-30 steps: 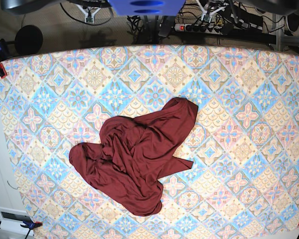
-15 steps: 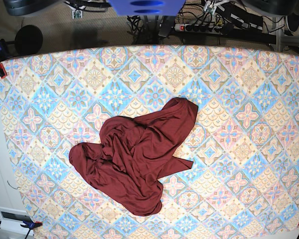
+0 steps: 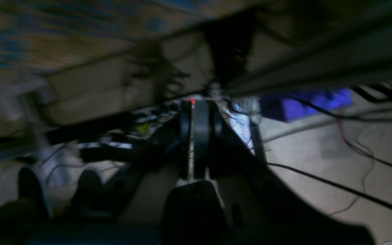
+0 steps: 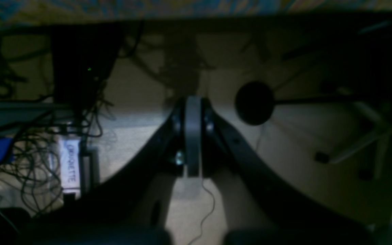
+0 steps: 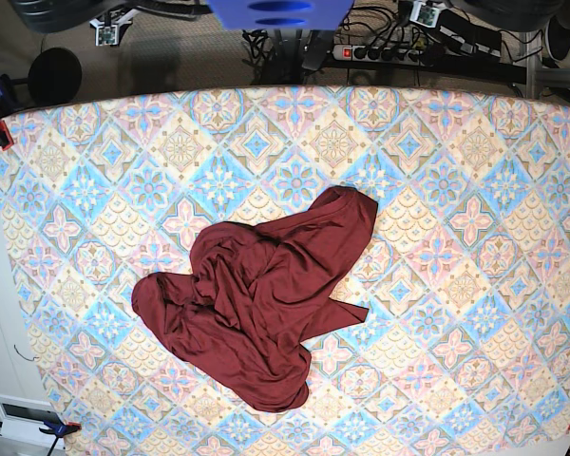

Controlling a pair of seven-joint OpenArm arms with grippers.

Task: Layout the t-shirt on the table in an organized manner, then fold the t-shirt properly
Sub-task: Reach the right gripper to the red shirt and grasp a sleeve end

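T-shirt [image 5: 261,313], maroon, crumpled in a heap a little left of centre on the table [image 5: 475,190] in the base view, long axis slanting from the low left lobe up to the right-hand tip. Beyond the far edge, both arms raised off the cloth and well apart from the fabric: right gripper [image 4: 192,136] pressed closed on nothing, left gripper [image 3: 194,136] likewise closed and empty. Probably nearer the right arm's side, so likely first reach from there.
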